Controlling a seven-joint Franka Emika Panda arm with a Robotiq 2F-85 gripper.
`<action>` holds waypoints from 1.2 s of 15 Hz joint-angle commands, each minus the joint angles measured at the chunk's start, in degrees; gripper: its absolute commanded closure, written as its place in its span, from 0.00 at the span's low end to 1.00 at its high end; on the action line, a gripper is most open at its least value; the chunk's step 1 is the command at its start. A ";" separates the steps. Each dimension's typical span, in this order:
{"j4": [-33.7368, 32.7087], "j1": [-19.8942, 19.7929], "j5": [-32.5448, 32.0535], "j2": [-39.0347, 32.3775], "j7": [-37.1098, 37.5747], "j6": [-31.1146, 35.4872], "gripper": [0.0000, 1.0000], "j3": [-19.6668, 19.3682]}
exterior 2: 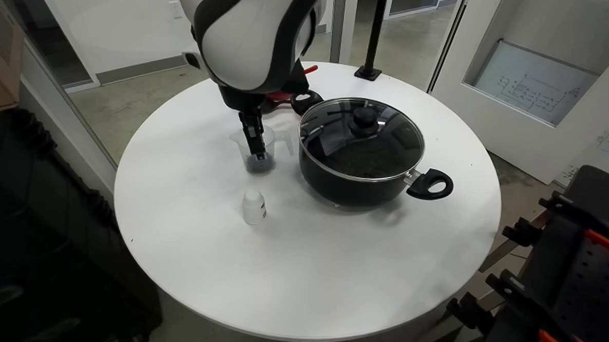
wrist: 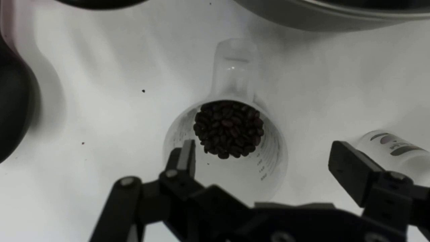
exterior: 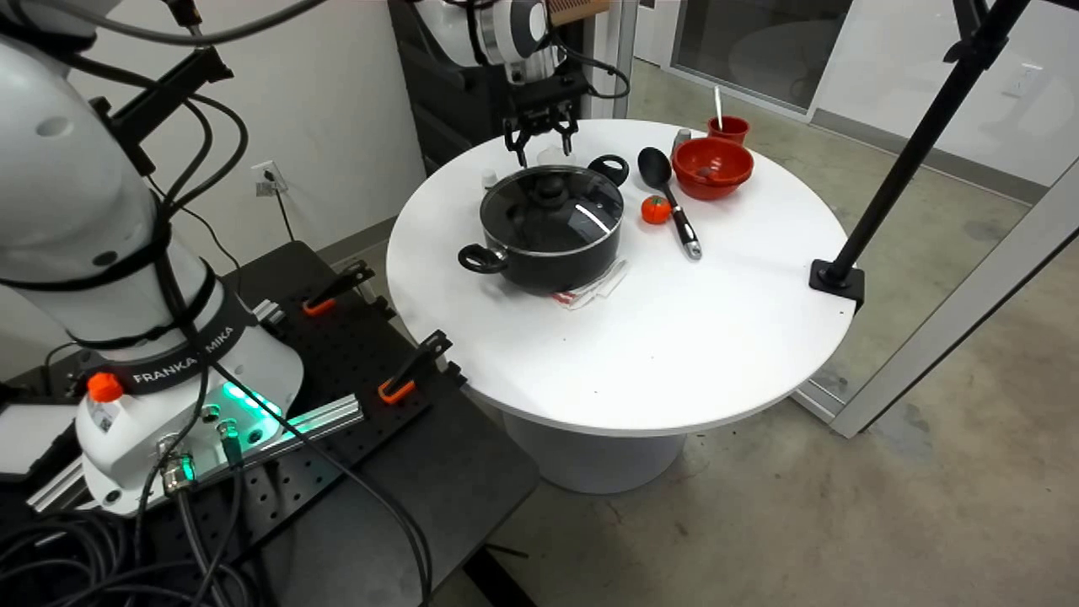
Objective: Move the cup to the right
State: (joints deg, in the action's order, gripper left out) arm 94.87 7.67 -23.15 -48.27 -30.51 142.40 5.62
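The cup is a clear measuring cup with a handle and dark beans inside. It stands upright beside the black pot in an exterior view (exterior 2: pixel 270 143). In an exterior view the pot hides most of the cup (exterior: pixel 552 157). In the wrist view the cup (wrist: pixel 231 174) is seen from above, its handle pointing up the picture. My gripper (wrist: pixel 263 148) is open and empty above it. The left finger overlaps the cup's mouth; the right finger lies outside the cup's right side. I cannot tell whether a finger touches. The gripper also shows in both exterior views (exterior: pixel 544 155) (exterior 2: pixel 257 155).
The black lidded pot (exterior 2: pixel 356 186) stands close to the cup's handle. A small white bottle (exterior 2: pixel 253 208) stands near the cup, by the right finger in the wrist view (wrist: pixel 396 154). Red bowls (exterior: pixel 712 169), a red cup (exterior: pixel 730 129), a black spoon (exterior: pixel 656 167) and a tomato (exterior: pixel 655 210) lie farther off.
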 commanded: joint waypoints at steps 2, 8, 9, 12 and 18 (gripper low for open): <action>-2.49 -0.53 0.71 -1.72 -3.12 -3.62 0.00 2.10; -2.44 -0.09 0.76 -2.27 -3.89 -4.93 0.47 2.86; -2.39 -0.06 0.70 -2.21 -3.68 -4.91 0.56 2.74; -2.31 -0.45 0.93 -2.02 -3.23 -4.55 0.78 2.55; -3.39 -1.35 1.12 -1.32 -1.64 -3.87 1.00 1.43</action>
State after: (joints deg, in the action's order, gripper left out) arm 92.86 6.65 -22.93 -49.90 -32.57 138.95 7.54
